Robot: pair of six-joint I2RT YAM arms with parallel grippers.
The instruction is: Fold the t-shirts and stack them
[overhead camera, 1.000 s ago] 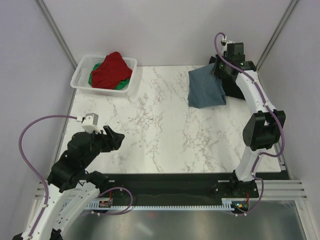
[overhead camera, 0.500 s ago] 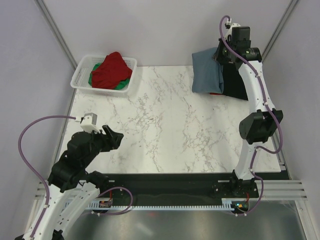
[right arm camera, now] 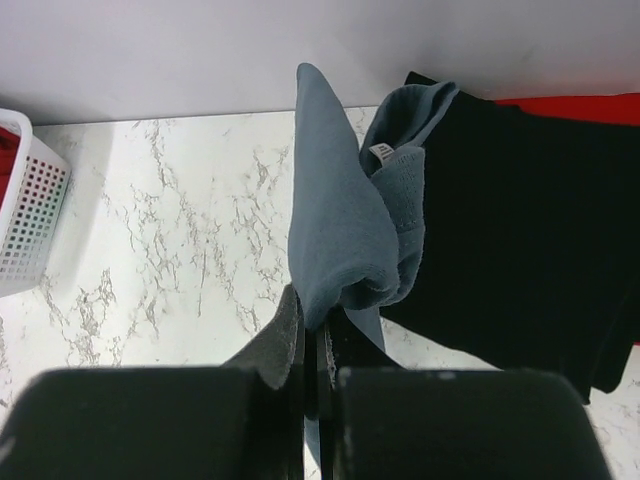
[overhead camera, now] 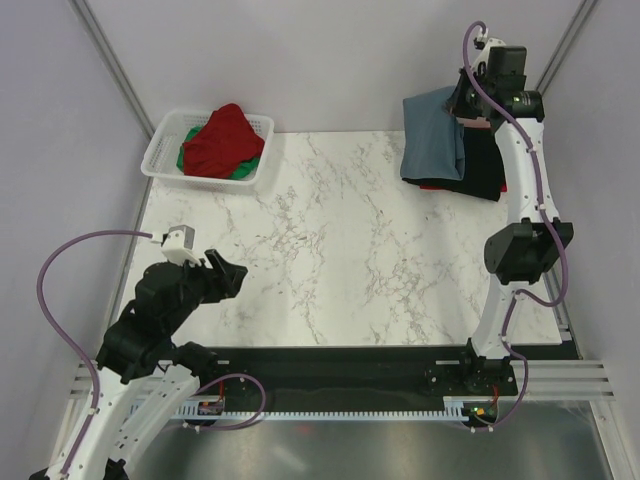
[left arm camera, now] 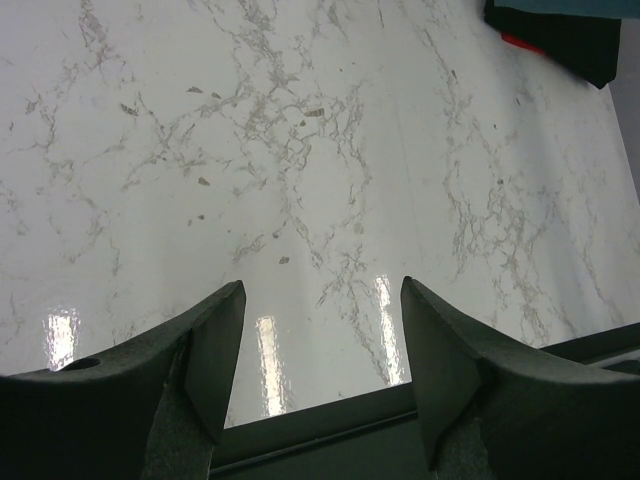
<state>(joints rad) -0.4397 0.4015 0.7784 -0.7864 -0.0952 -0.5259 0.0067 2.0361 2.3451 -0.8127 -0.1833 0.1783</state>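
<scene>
Blue-grey tee (right arm camera: 340, 230) hangs bunched from my right gripper (right arm camera: 310, 340), jaws pinched tight on it. A black tee (right arm camera: 510, 230) lies flat just right of the fingers. My left gripper (left arm camera: 322, 290) is part open, well above the marble table (left arm camera: 300, 150).

Bright, even light; glare streaks the tabletop (left arm camera: 265, 340).

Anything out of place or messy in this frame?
Nothing looks damaged. The blue-grey t-shirt hangs bunched from the shut right gripper, partly over the folded black t-shirt and not yet laid flat. A red edge pokes out beneath the black one. A red tee and a green tee lie heaped in the basket.
</scene>
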